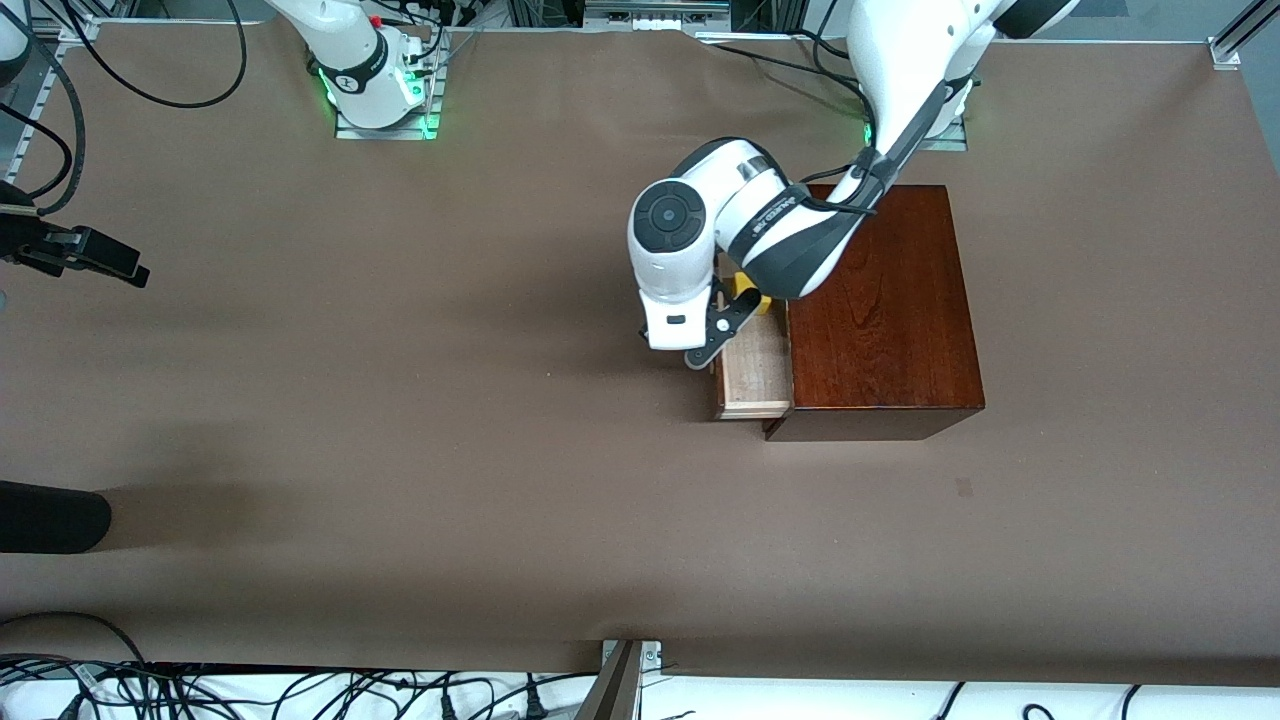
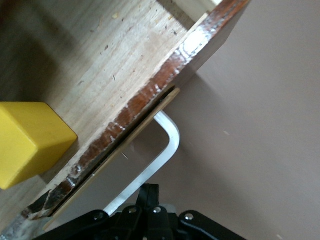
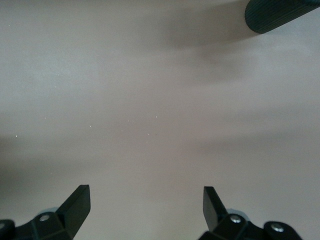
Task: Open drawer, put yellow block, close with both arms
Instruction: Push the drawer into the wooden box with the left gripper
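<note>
The drawer point(image 1: 757, 368) stands pulled out of the dark-brown wooden box point(image 1: 880, 310) toward the right arm's end of the table. The yellow block point(image 1: 750, 297) lies in the drawer at the part farther from the front camera, partly hidden by the left wrist. The left wrist view shows the yellow block point(image 2: 30, 142) on the pale tray floor inside the reddish drawer front point(image 2: 165, 82). My left gripper point(image 1: 703, 352) is shut, empty, just outside the drawer front beside the white bar handle point(image 2: 167, 145); its fingertips point(image 2: 152, 192) are pressed together. My right gripper point(image 1: 110, 262) waits open over bare table.
A black ridged object point(image 1: 50, 515) rests at the table edge at the right arm's end, nearer the front camera, and the same black ridged object point(image 3: 280, 12) shows in the right wrist view. Cables point(image 1: 300, 690) run along the near edge. Brown table point(image 1: 400, 400) surrounds the box.
</note>
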Robot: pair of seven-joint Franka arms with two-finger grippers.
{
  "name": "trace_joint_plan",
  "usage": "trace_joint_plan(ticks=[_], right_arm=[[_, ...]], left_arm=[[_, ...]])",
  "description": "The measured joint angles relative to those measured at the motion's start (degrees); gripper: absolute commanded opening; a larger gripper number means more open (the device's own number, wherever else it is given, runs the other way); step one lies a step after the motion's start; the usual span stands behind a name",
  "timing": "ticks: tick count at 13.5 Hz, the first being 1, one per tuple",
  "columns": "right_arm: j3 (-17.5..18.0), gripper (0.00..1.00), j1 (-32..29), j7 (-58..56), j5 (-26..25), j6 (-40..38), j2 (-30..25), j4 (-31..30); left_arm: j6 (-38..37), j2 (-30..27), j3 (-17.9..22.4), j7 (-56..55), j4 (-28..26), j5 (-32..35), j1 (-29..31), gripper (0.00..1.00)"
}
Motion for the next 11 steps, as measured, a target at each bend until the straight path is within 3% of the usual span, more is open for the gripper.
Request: trace_joint_plan(ticks=[5,11], right_arm=[[-0.3,1.0,-0.01,0.0,0.0,-0.07,0.0,0.16],[-0.34,1.0,-0.01,0.0,0.0,-0.1,0.0,0.17]], left_arm=[[-1.52,-5.3,1.67,10.08,-6.68,1.29,6.49,0.0],[-1.51,-6.45,1.64,10.38,-7.76,1.5,6.73,0.0]])
